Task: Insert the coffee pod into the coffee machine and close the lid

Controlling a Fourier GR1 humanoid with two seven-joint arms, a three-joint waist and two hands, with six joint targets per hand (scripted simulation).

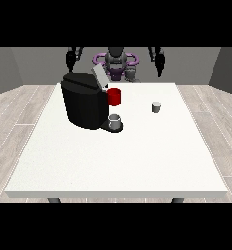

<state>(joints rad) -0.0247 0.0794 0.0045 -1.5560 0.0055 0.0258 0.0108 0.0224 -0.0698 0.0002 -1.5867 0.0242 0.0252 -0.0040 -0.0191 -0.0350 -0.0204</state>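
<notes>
Hands both up at the robot's sides, well back from the counter (137, 161): one at view's left (70, 59), one at view's right (159, 62), holding nothing; can't tell finger pose. One coffee machine (84, 100), black, lid (99, 76) tilted up, red part (114, 96) on its front, one grey cup (115, 119) on its tray. One coffee pod (156, 107), upright on the counter, well right of the machine. No readable writing.
</notes>
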